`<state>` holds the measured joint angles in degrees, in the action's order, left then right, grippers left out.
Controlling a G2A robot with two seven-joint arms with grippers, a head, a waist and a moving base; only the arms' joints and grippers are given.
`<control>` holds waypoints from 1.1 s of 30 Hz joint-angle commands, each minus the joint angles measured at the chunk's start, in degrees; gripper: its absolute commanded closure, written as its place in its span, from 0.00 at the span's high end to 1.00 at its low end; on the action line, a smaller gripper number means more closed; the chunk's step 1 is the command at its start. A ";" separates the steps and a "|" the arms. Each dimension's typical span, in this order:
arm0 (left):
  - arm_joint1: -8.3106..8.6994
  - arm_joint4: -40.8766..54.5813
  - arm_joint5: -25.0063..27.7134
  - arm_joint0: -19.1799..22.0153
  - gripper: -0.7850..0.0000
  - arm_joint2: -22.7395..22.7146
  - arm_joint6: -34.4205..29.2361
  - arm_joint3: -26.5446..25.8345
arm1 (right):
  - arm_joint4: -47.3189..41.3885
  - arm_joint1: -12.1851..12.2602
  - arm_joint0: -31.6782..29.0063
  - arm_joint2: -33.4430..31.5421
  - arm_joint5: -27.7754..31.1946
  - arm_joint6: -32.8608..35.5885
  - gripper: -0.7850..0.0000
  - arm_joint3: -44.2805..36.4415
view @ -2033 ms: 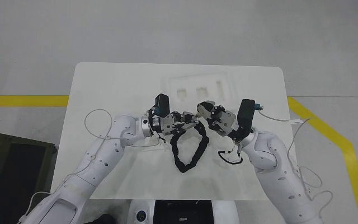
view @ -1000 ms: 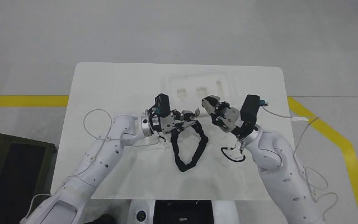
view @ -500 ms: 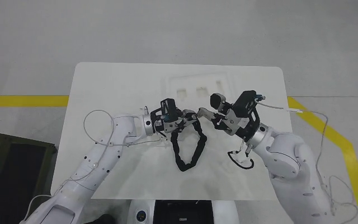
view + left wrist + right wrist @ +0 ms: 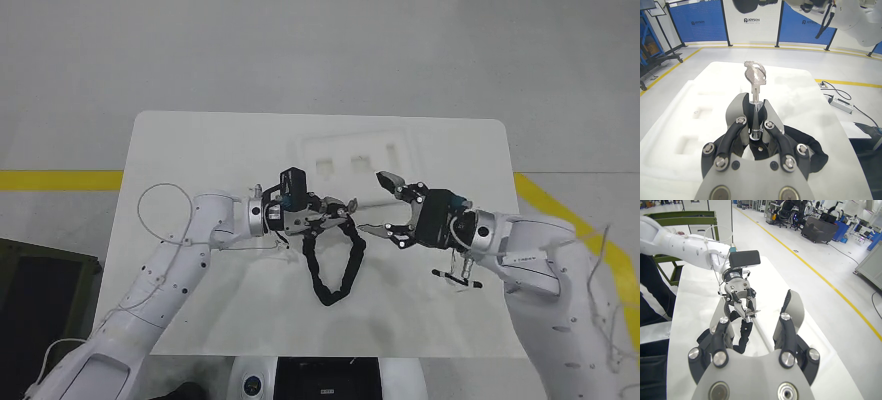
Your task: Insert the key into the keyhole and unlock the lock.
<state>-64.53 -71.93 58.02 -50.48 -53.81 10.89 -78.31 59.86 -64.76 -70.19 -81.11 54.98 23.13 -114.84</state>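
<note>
My left gripper [image 4: 327,212] is shut on the chrome lock cylinder [image 4: 755,121] and holds it above the table. The silver key [image 4: 755,75] sits in the keyhole, its head and ring sticking out past the fingertips; it also shows as the key [image 4: 346,207] and the key [image 4: 753,312]. The lock's black sleeved chain [image 4: 335,265] hangs in a loop down to the table. My right gripper [image 4: 375,205] is open, a short way right of the key and facing it, touching nothing. In the right wrist view, the right gripper [image 4: 756,298] frames the left gripper [image 4: 746,311].
A white foam tray [image 4: 350,150] with several recesses lies on the far half of the white table [image 4: 200,150]. A black cable loop [image 4: 460,278] hangs under the right forearm. The table's front edge is a short way in front of the chain loop.
The right gripper let go of the key, turned, opened wide and drew back to the right. The key stays in the lock, and the left gripper has barely shifted.
</note>
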 commanded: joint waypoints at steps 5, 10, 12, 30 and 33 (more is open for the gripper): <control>2.27 9.60 -0.02 5.55 0.00 7.02 -7.59 0.41 | 13.94 0.19 2.66 2.95 3.02 -5.36 0.67 -0.70; 4.50 17.31 -0.02 10.03 0.00 12.40 -11.88 0.14 | 25.98 0.75 4.23 6.08 3.02 -11.79 0.78 -0.06; 5.35 19.38 -0.02 11.28 0.00 13.94 -12.62 0.26 | 29.77 1.11 4.55 6.79 3.02 -14.50 0.84 0.71; 10.23 24.44 -0.02 15.25 0.00 21.29 -8.97 -0.22 | 47.79 3.30 4.58 8.70 1.05 -30.82 0.38 3.38; 10.46 24.50 -0.02 15.75 0.00 22.11 -8.26 -0.13 | 48.55 3.50 4.67 9.18 0.85 -31.76 0.37 3.71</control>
<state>-54.12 -47.45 58.00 -34.87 -31.93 2.41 -78.47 108.26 -61.31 -65.57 -72.05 55.89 -8.43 -111.21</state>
